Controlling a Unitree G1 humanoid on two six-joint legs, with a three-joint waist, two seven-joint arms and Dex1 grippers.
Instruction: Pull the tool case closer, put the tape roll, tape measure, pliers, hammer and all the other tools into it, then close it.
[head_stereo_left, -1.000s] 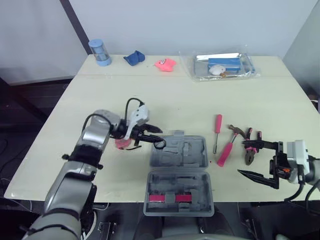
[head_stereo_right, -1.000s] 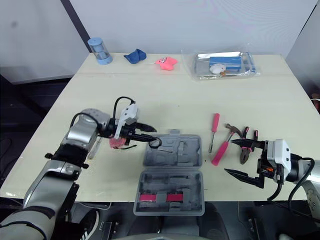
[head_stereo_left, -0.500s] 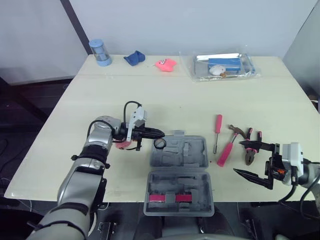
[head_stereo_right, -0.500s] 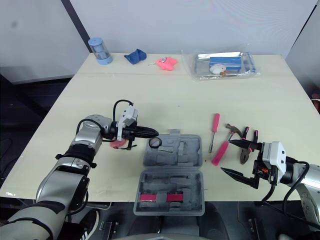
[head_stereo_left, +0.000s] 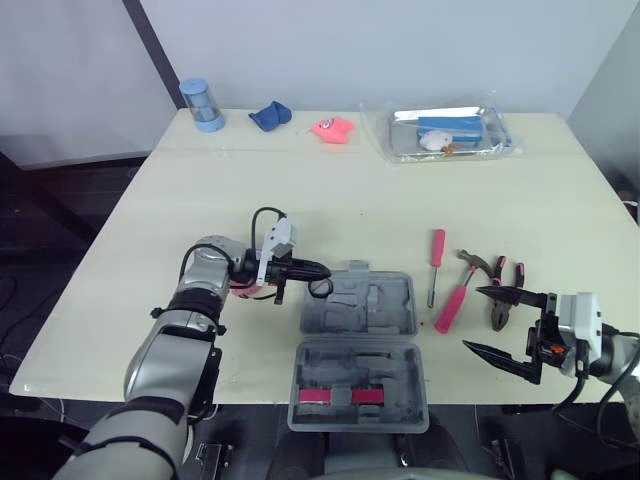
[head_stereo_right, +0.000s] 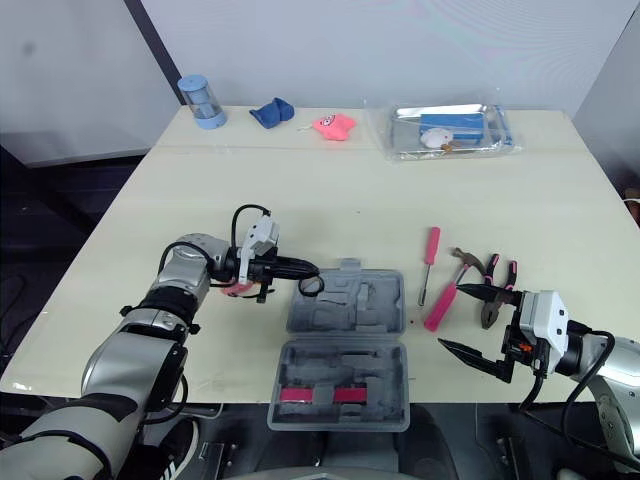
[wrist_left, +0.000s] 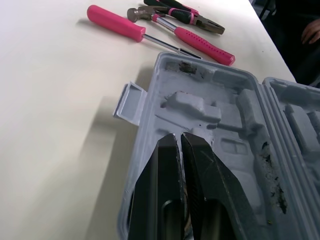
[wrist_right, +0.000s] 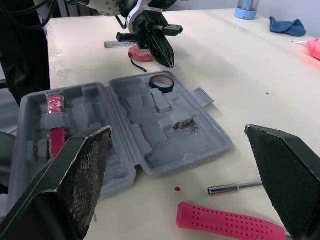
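Note:
The grey tool case (head_stereo_left: 385, 312) lies open near the table's front edge. A black tape roll (head_stereo_left: 320, 290) rests in the far-left corner of the case. My left gripper (head_stereo_left: 322, 269) hovers just above that corner, shut and holding nothing; its tips are clear of the roll in the right wrist view. A pink tape measure (head_stereo_left: 243, 288) sits on the table under my left wrist. To the right of the case lie a pink screwdriver (head_stereo_left: 436, 250), a pink-handled hammer (head_stereo_left: 452, 306) and the pliers (head_stereo_left: 498, 291). My right gripper (head_stereo_left: 473, 320) stands wide open beside the pliers.
Along the back of the table stand a blue cylinder (head_stereo_left: 200, 104), a blue cloth (head_stereo_left: 268, 116), a pink toy (head_stereo_left: 331, 128) and a clear bag of items (head_stereo_left: 450, 132). A thin grey tool (wrist_right: 117, 45) lies next to the tape measure. Pink inserts (head_stereo_left: 337, 397) sit in the case's near half.
My left gripper's fingers have closed, and the tape roll still lies in the case. My right gripper has drifted slightly toward the front edge.

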